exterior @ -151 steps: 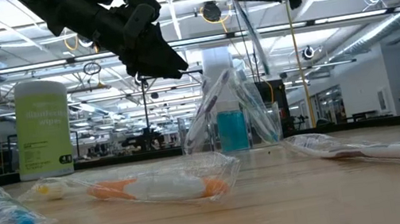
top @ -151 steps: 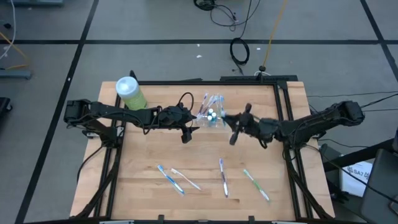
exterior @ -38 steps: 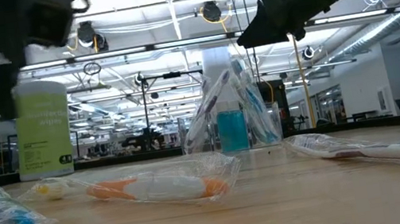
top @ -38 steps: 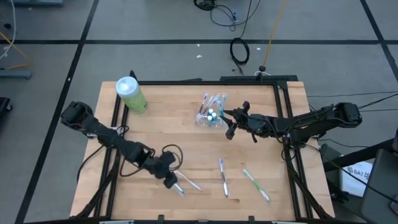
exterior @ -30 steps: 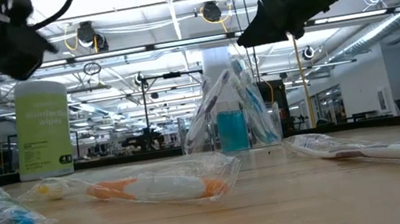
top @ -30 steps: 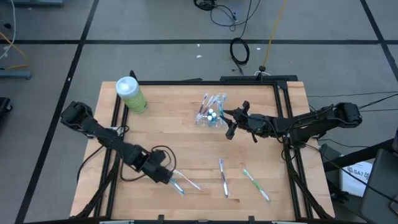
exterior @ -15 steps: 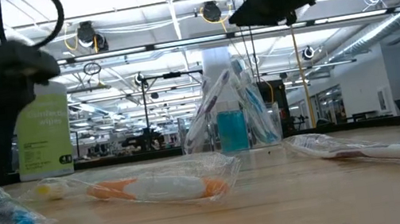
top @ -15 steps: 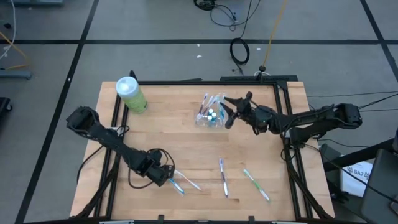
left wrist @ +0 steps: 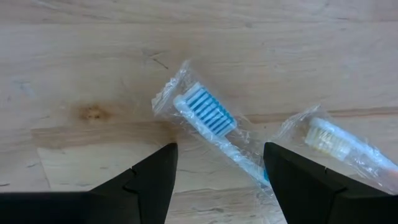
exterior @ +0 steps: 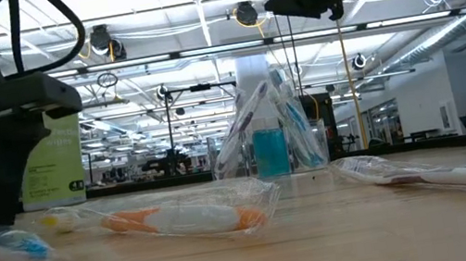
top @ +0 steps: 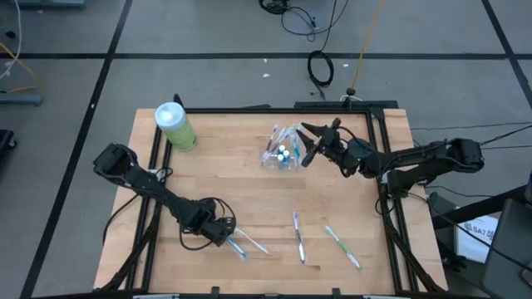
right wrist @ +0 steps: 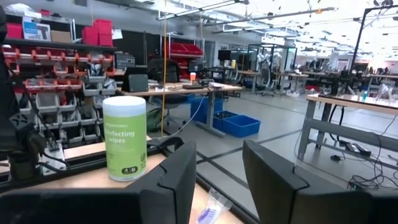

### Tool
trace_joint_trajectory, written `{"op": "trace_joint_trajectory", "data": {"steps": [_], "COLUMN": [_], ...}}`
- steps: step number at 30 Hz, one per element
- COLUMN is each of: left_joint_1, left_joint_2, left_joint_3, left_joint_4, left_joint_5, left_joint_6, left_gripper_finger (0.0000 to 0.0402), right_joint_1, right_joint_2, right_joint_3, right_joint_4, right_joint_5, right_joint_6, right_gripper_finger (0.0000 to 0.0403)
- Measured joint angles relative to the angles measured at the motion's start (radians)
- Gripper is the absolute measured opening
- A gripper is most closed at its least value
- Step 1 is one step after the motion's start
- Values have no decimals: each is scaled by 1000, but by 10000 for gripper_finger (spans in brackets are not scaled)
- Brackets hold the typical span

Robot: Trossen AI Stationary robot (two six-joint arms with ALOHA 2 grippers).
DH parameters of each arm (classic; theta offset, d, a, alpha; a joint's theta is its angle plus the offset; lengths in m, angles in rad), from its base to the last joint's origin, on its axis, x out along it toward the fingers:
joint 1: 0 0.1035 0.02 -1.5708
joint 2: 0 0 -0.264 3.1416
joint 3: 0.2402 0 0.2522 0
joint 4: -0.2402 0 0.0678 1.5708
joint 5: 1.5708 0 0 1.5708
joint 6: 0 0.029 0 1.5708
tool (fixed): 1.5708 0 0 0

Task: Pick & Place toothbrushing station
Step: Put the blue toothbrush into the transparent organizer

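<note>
A clear plastic cup (top: 283,152) holding several wrapped toothbrushes and small tubes stands at the table's far middle. Several wrapped toothbrushes lie near the front edge: blue (top: 230,240), white (top: 252,242), purple (top: 298,235) and green (top: 342,246). My left gripper (top: 221,234) is down at the table, open. Its fingers stand on either side of the blue toothbrush's bristle head (left wrist: 205,116). My right gripper (top: 306,144) hangs open in the air just right of the cup, with nothing between its fingers.
A big light-green bottle (top: 174,124) with a white cap stands at the far left corner. A black frame (top: 378,166) rims the table. The wood between the cup and the row of toothbrushes is bare.
My left gripper has come down to the table over the blue toothbrush's head and stays open. My right gripper has risen and gone toward the table's far edge, closer to the cup's top, tipping its fingers upward.
</note>
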Motion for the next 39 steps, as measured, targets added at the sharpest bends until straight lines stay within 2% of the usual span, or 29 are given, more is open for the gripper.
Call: {"op": "trace_joint_trajectory", "data": {"steps": [3, 11, 16, 34, 39], "left_joint_1": [6, 14, 14, 17, 17], "left_joint_2": [1, 2, 3, 3, -15], "left_joint_3": [0, -3, -4, -4, -5], "left_joint_4": [-9, -25, -36, -92, -96], "left_joint_5": [8, 22, 14, -5, -35], "left_joint_6": [20, 41, 59, 185, 231], "left_gripper_finger": [233, 138, 97, 13, 10], "right_joint_1": [0, 0, 0, 1, 1], "right_joint_2": [0, 0, 0, 0, 0], "right_joint_3": [0, 0, 0, 0, 0], "right_joint_4": [-1, -4, -17, -41, -43], "right_joint_5": [0, 0, 0, -3, -3], "right_joint_6": [-2, -2, 0, 6, 6], "right_gripper_finger": [128, 128, 128, 128, 128]}}
